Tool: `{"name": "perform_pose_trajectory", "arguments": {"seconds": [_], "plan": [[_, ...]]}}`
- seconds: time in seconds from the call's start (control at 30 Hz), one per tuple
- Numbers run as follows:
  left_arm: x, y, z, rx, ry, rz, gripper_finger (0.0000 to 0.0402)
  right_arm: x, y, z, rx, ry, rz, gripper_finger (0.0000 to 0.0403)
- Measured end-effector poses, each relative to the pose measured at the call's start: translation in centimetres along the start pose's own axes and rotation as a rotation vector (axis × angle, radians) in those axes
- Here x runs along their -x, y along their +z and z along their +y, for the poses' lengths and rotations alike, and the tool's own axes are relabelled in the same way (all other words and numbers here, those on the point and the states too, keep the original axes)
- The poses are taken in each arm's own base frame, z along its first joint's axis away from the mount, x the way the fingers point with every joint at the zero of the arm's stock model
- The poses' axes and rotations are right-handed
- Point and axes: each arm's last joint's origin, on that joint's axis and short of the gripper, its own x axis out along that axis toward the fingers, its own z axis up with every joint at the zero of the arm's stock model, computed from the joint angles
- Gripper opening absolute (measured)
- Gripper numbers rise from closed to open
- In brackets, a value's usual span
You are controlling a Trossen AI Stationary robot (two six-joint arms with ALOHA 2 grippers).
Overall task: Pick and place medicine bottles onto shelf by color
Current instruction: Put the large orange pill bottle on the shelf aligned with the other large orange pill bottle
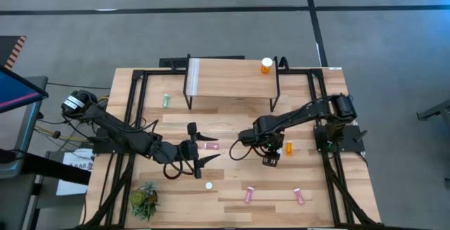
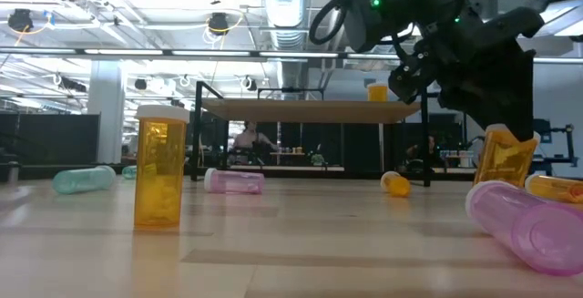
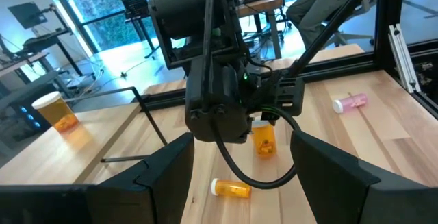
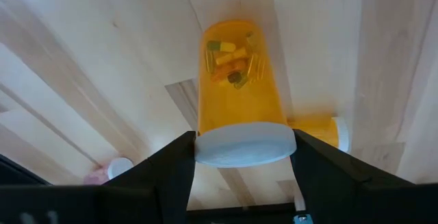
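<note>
Right claw point(image 4: 241, 157) is clamped on the white cap of an orange bottle point(image 4: 238, 73), pills visible inside, its base tilted at the worktop point(image 4: 82, 59). Another orange bottle point(image 4: 321, 129) lies just beside it. Left claw point(image 1: 200, 145) hangs open nearby, empty.

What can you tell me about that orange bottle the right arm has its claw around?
The orange bottle is a see-through amber plastic cylinder with a white cap, holding assorted pills in yellow, orange and green. The right end effector grips it at the cap, one dark finger on each side. In the low view it hangs tilted, cap upward, near the wooden table. A smaller orange bottle lies beside it.
</note>
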Motion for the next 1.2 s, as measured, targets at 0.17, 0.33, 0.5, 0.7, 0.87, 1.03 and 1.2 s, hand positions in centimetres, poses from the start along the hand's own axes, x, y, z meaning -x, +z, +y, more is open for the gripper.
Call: {"name": "perform_pose_trajectory", "arguments": {"seconds": [0.17, 0.33, 0.5, 0.7, 0.87, 1.03, 1.2], "plan": [[0.0, 0.0, 0.0, 0.000, 0.000, 0.000, 0.0233, 0.0, 0.0, 0.0, -0.006, 0.008, 0.001, 0.0251], [0.0, 0.0, 0.0, 0.000, 0.000, 0.000, 0.0233, 0.0, 0.3, 0.2, 0.003, 0.025, -0.027, 0.0256], [0.0, 0.0, 0.0, 0.000, 0.000, 0.000, 0.0233, 0.0, 0.5, 0.2, 0.014, 0.032, -0.043, 0.0255], [0.0, 0.0, -0.1, 0.000, -0.017, -0.002, 0.0233, 0.0, 0.5, 0.2, 0.014, 0.032, -0.043, 0.0255], [0.0, 0.0, -0.1, 0.000, -0.017, -0.002, 0.0233, 0.0, 0.6, 0.3, 0.021, 0.039, -0.061, 0.0255], [0.0, 0.0, -0.1, 0.000, -0.017, -0.002, 0.0233, 0.1, 1.2, 0.6, 0.077, 0.061, -0.122, 0.0255], [0.0, 0.0, 0.0, 0.000, -0.016, -0.002, 0.0233, 0.1, 1.4, 0.7, 0.099, 0.068, -0.142, 0.0255]]}}
